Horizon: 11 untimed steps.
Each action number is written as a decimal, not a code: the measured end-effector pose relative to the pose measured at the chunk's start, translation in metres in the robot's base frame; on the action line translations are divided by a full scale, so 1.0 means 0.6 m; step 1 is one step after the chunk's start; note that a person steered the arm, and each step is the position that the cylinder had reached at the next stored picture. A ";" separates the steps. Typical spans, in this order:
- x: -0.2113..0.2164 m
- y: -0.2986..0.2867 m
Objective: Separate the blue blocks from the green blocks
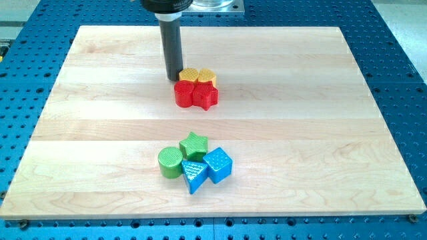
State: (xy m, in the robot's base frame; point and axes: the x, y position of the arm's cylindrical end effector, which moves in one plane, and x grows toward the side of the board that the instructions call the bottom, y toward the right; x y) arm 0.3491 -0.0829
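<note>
A green star block (194, 145) and a green cylinder (169, 162) sit in a tight cluster with a blue triangle block (193, 175) and a blue cube (218, 164) near the view's bottom centre. The blue blocks lie to the right of and below the green ones, touching them. My tip (175, 78) is far above this cluster, just left of the yellow blocks near the view's top centre.
Two yellow blocks (189, 75) (207, 76) and two red blocks (184, 92) (205, 95) form a second cluster right of my tip. The wooden board (80, 133) lies on a blue perforated table (400, 80).
</note>
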 end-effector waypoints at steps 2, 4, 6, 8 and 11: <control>0.200 -0.137; 0.414 -0.056; 0.373 0.085; 0.327 0.256; 0.364 0.232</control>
